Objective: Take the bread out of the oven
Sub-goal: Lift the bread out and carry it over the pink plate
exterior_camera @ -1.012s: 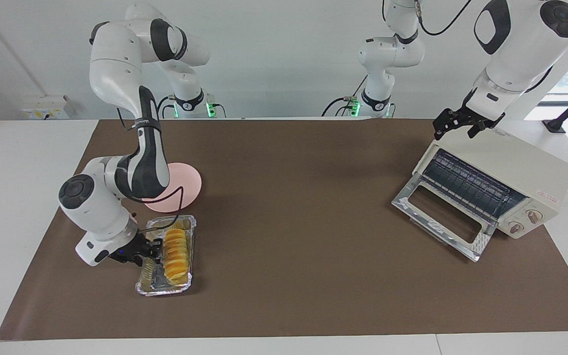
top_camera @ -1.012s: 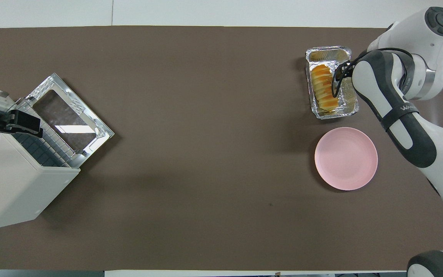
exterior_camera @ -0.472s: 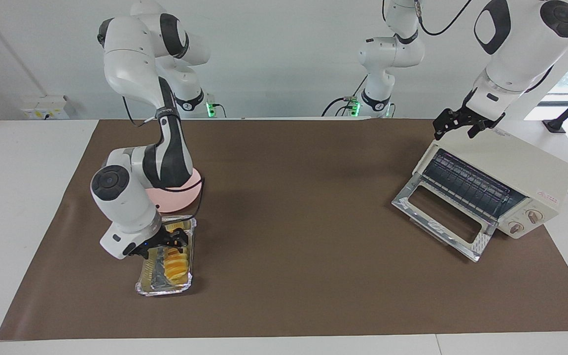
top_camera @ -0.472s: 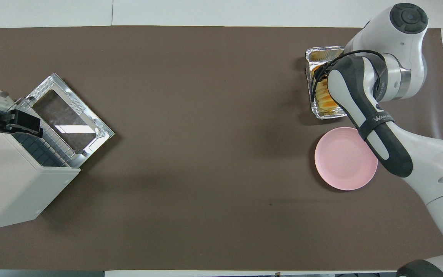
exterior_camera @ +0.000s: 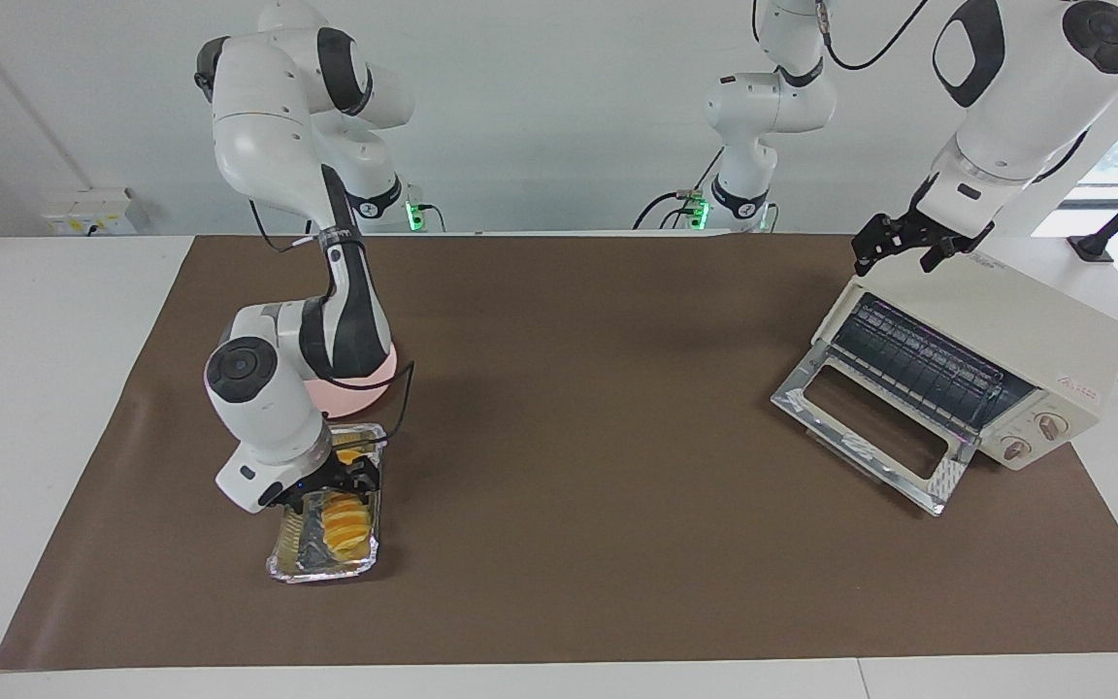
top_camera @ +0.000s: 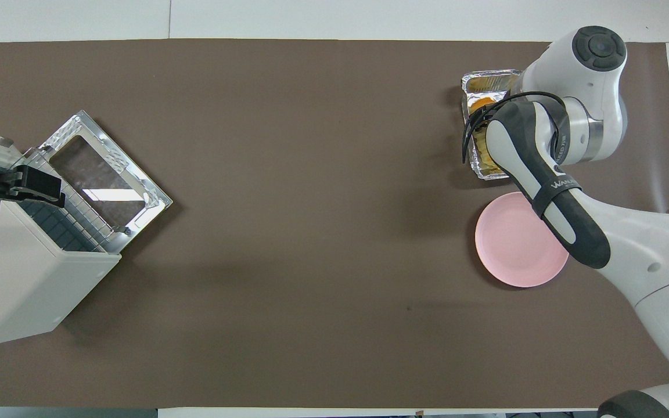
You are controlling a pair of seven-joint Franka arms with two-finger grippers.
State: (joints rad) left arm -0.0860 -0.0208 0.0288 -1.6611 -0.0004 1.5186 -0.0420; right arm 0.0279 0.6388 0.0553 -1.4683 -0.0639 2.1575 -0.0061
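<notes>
Facing view: the bread (exterior_camera: 345, 516) lies in the foil tray (exterior_camera: 324, 568) on the desk (exterior_camera: 578, 408), at the right arm's end, well apart from the oven (exterior_camera: 981, 364). Taking the foil tray as landmark: the pink plate (exterior_camera: 365, 388) sits just beside it, nearer to the robots; the oven stands toward the left arm's end, its glass door (exterior_camera: 870, 427) dropped open and the rack bare, as far as visible.

The right gripper (exterior_camera: 334, 478) hovers directly over the bread's middle, jaws spread, holding nothing. The bread sits directly below it and reaches both toward and away from the robots. Its long axis runs with the tray's long side, nearer to farther from the robots; its ridges run crosswise. The right arm is by far the nearer arm.

The left gripper (exterior_camera: 908, 243) waits over the oven's top edge, jaws spread and empty.

Judgement: the bread is already out of the oven. Any further grasp would call for a straight descent, with the fingers closing across the short axis.
</notes>
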